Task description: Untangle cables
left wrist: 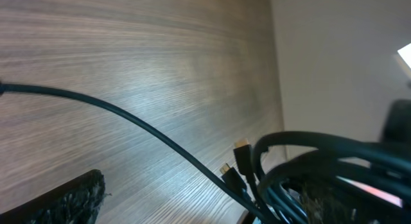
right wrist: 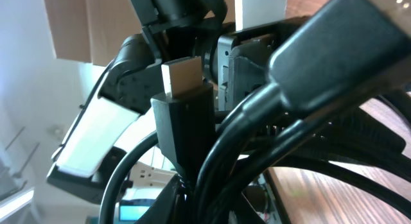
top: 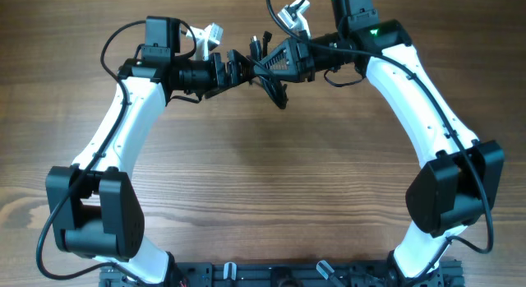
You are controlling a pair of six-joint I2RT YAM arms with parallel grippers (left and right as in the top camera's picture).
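The cables (top: 272, 83) form a black bundle held above the table's far half, between the two arms. My right gripper (top: 274, 63) is shut on this bundle. In the right wrist view the cables (right wrist: 270, 134) fill the frame, with a metal-tipped plug (right wrist: 182, 77) sticking up. My left gripper (top: 241, 67) is open right beside the bundle. In the left wrist view its left finger (left wrist: 67, 201) is far from the looped cables (left wrist: 308, 166), which crowd the right finger. Two small plugs (left wrist: 241, 151) hang there, and one strand (left wrist: 128, 118) runs off to the left.
The wooden table (top: 263, 180) stretches between the arms toward the front. A white wall (left wrist: 334, 57) lies just past the table's far edge. White clips (top: 212, 34) sit on the arms near the wrists. The arm bases and a black rail (top: 271, 275) line the front edge.
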